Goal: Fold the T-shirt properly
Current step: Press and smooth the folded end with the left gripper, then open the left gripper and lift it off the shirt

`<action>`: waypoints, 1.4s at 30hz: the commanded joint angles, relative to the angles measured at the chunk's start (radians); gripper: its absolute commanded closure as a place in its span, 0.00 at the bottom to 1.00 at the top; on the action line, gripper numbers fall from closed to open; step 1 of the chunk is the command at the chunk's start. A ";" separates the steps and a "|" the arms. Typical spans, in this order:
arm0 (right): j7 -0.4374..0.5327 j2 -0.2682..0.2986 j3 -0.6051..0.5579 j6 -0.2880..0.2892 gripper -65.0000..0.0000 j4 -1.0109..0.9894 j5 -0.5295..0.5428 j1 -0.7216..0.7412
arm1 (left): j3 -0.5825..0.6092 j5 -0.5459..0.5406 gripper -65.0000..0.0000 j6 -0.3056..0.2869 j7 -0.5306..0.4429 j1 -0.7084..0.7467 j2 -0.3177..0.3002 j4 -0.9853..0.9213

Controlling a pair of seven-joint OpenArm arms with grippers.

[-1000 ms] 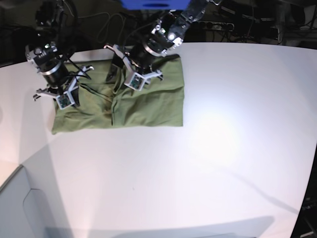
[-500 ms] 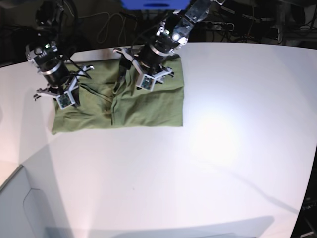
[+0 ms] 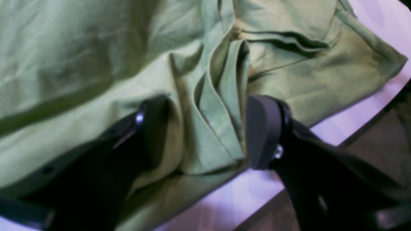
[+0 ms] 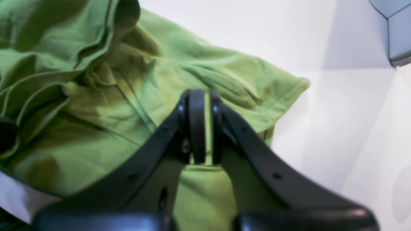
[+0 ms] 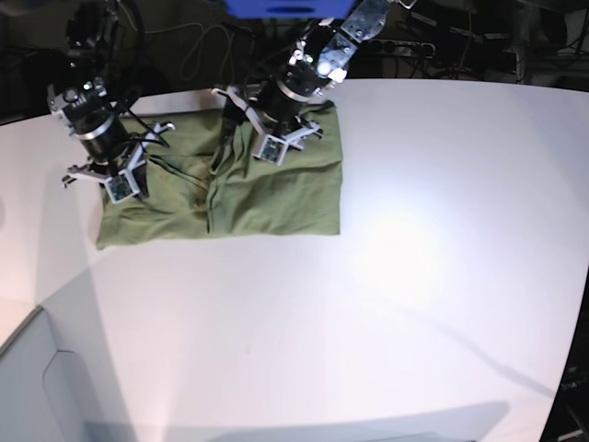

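The olive-green T-shirt (image 5: pixel 276 198) lies crumpled and partly folded at the table's back left. My left gripper (image 5: pixel 248 138) hovers over its far edge, jaws wide open. In the left wrist view that gripper (image 3: pixel 205 128) straddles a raised ridge of folded cloth (image 3: pixel 221 106) without clamping it. My right gripper (image 5: pixel 120 187) hovers over the shirt's left end. It is shut (image 4: pixel 208 96) above the cloth near a sleeve (image 4: pixel 282 93). A green sliver shows between its pads; I cannot tell whether cloth is pinched.
The white table (image 5: pixel 414 276) stretches to the right and front of the shirt. A grey panel (image 5: pixel 28 387) sits at the front left corner, also seen as the grey panel (image 4: pixel 399 29). The table's back edge and dark cables (image 5: pixel 198 51) lie just behind the shirt.
My left gripper opened wider and moved right and down toward the shirt, letting the cloth lie. The right arm stayed still.
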 commanded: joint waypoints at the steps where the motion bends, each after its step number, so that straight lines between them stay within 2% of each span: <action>1: 0.025 0.006 0.003 0.008 1.00 0.017 0.016 0.005 | 0.009 0.001 0.44 -0.009 -0.020 -0.004 0.009 0.015; 3: 0.025 0.006 0.003 0.008 1.00 0.016 0.016 0.005 | 0.035 0.000 0.51 -0.009 -0.020 -0.012 0.006 0.000; 7: 0.025 0.006 0.003 0.008 1.00 0.014 0.016 0.006 | 0.075 -0.005 0.71 -0.009 -0.020 -0.038 -0.011 -0.029; 12: 0.025 0.006 0.003 0.008 1.00 0.014 0.018 0.006 | 0.098 0.003 0.88 -0.007 -0.020 -0.042 -0.011 -0.039; 14: 0.025 0.006 0.003 0.008 1.00 0.014 0.018 0.006 | 0.098 0.003 1.00 -0.006 -0.020 -0.044 -0.011 -0.037; 26: 0.025 0.006 0.003 0.008 1.00 0.017 0.018 0.011 | 0.099 0.001 1.00 -0.006 -0.027 -0.047 -0.001 -0.008; 37: 0.025 0.006 0.003 0.008 1.00 0.017 0.018 0.005 | 0.219 -0.005 1.00 -0.003 -0.027 -0.139 0.012 -0.023; 42: 0.025 0.006 0.006 0.008 1.00 0.019 0.018 0.003 | 0.237 -0.006 1.00 -0.003 -0.020 -0.150 0.012 -0.025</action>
